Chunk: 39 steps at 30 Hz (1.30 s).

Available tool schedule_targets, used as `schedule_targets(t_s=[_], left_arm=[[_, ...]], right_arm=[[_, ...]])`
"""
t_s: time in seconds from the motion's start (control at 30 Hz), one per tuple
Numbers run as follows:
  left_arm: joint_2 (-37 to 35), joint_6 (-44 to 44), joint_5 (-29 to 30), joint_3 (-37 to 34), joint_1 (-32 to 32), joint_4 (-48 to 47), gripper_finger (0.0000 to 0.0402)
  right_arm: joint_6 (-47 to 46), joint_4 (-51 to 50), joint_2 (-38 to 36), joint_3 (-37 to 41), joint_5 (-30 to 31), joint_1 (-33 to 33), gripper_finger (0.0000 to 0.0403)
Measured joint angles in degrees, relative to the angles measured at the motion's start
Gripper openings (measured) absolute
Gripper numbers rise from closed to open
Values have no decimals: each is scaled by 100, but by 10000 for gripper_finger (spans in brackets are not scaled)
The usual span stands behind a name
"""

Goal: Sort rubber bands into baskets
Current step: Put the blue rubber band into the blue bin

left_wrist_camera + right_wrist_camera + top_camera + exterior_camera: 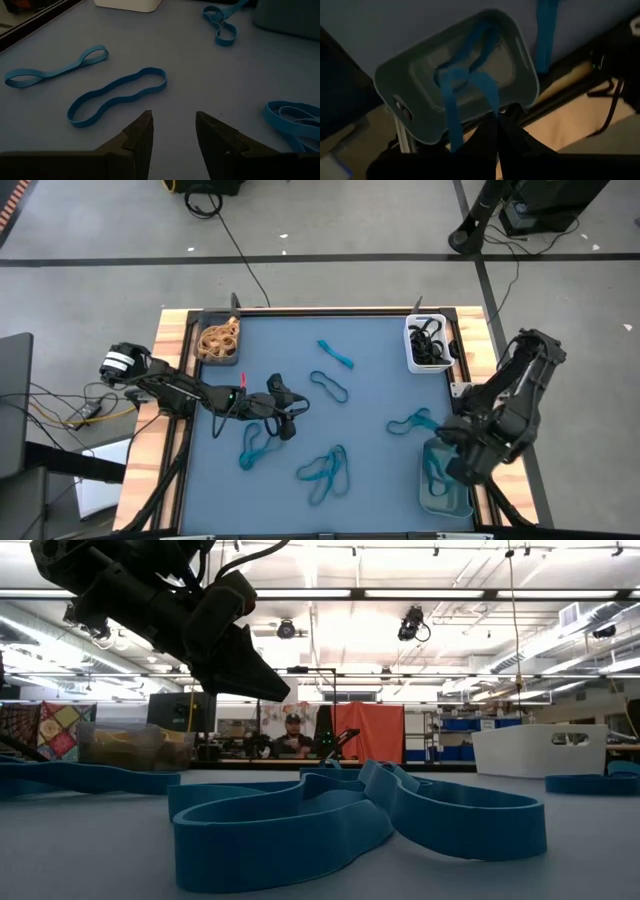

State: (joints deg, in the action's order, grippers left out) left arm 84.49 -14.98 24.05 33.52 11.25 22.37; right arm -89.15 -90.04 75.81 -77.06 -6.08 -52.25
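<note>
My right gripper (497, 120) points down over the grey-teal basket (420, 70), which stands at the table's near right corner (445, 495). It is shut on a blue rubber band (470, 82). My left gripper (172, 127) stands open well above the mat near the table's middle (287, 412), with nothing between its fingers. A blue band (117, 92) lies flat just beyond it. More blue bands lie on the mat (335, 353), (412, 422), (325, 470). The dark basket (218, 338) holds tan bands. The white basket (428, 343) holds black ones. My right gripper pinches the blue band's upper end (492, 107) between its two shut fingers, which point down from above. The band hangs slack in loops below the fingers, over the inside of the grey-teal basket. Whether its lower end rests on the basket's floor I cannot tell.
The blue mat (370, 340) is framed by wooden table edges (172, 345). Black cables run along my left arm (230, 405). A heap of blue bands (330, 815) lies close to the low camera. Beyond the table a person sits in the room (292, 735).
</note>
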Motion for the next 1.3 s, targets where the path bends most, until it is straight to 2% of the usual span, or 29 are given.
schedule_targets(t_s=[0.2, 0.3, 0.4, 0.53, 0.63, 0.67, 0.73, 0.83, 0.9, 1.2, 1.3], left_arm=[[0, -22, 0, 0, 0, 6, 151], [0, -22, 0, 0, 0, 4, 151], [0, -22, -2, 0, 0, 2, 151], [0, -22, 0, 0, 0, -3, 151], [0, -22, -1, 0, 0, 0, 151], [0, -22, -1, 0, 0, 0, 151], [0, -22, -1, 0, 0, 9, 151], [0, -20, 60, 0, 0, 55, 151], [0, -22, 85, 0, 0, 55, 151], [0, -17, 96, 0, 0, 44, 151], [0, -17, 101, 0, 0, 44, 151]], right_arm=[[-677, 338, -1, 52, 163, -461, 7], [-712, 825, -2, 271, 475, -590, 8], [-948, 1540, 4, 706, 490, -627, 8], [-1037, 2186, 111, 1365, -261, -636, 8], [-1000, 2290, 230, 1705, -949, -603, 10], [-930, 2292, 252, 1779, -1011, -577, 13], [-658, 2274, 273, 1877, -806, -525, 23], [-359, 2259, 273, 1912, -86, -406, 45], [-320, 2264, 273, 1912, 180, -294, 62], [-19, 1922, 271, 1912, 171, 191, 135], [217, 1947, 269, 1912, 763, 518, 154]])
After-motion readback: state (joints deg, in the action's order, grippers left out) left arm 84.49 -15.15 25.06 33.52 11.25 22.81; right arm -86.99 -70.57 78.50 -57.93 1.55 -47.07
